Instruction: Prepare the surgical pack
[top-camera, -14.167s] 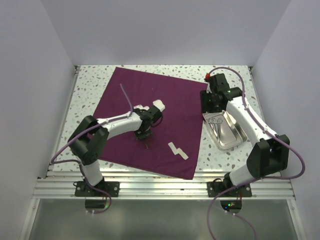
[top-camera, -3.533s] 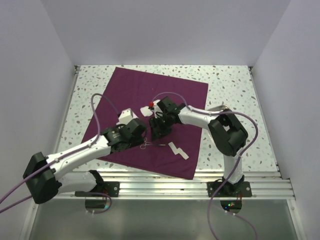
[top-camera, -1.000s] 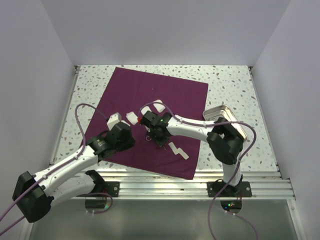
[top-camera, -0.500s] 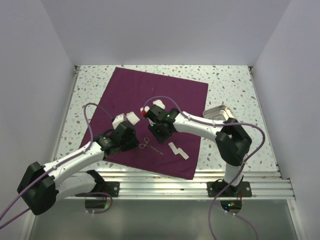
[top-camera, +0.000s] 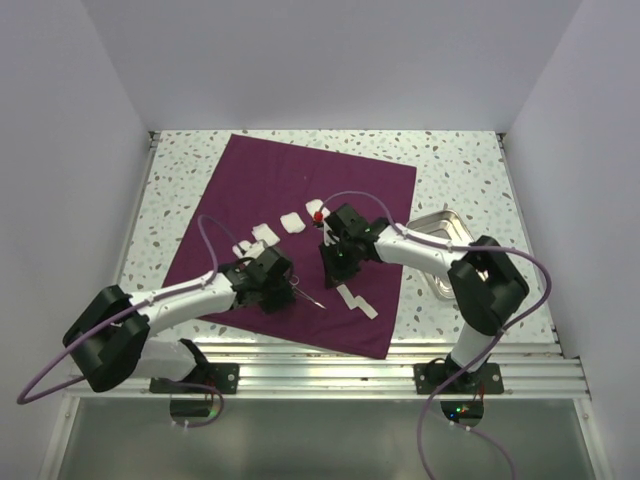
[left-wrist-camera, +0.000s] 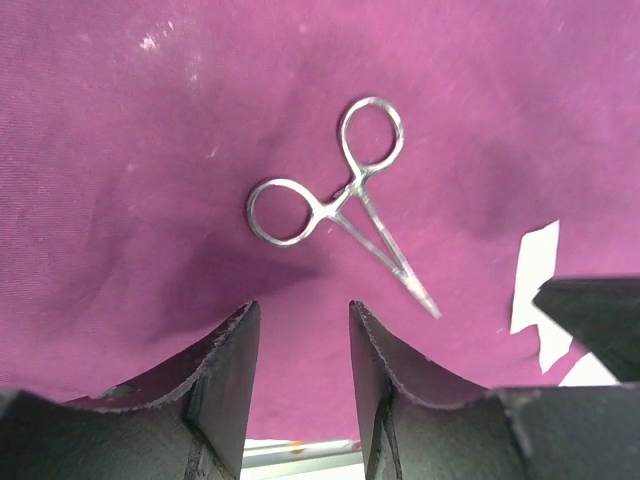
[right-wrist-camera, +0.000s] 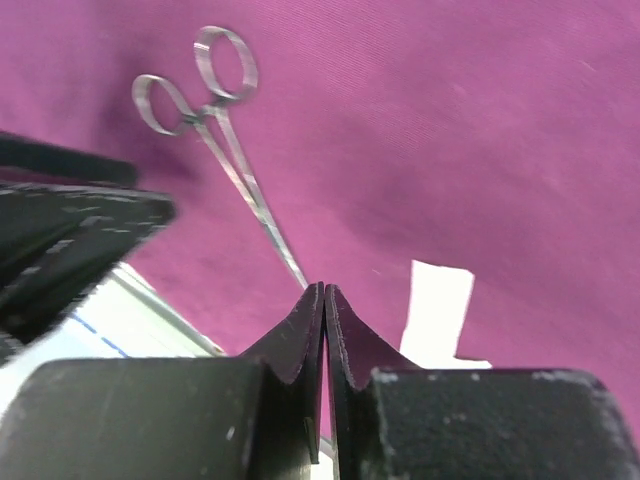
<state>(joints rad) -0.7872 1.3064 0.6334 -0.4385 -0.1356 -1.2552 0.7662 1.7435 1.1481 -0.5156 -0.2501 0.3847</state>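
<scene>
The dark purple cloth lies spread flat on the table. A thin metal clamp lies on its near part and also shows in the left wrist view and the right wrist view. My left gripper is open and empty, just left of the clamp's rings. My right gripper is shut and empty, a little right of the clamp tip and above the cloth. Small white gauze squares lie on the cloth behind the grippers. A white gauze strip lies near the front.
A silver metal tray stands right of the cloth, partly hidden by my right arm. The gauze strip shows at the right edge of the left wrist view and by the right fingers. The aluminium rail runs along the near table edge.
My left gripper has moved slightly toward the front and now sits close beside the clamp. My right gripper has moved left and down, nearer the clamp. The clamp stays on the cloth.
</scene>
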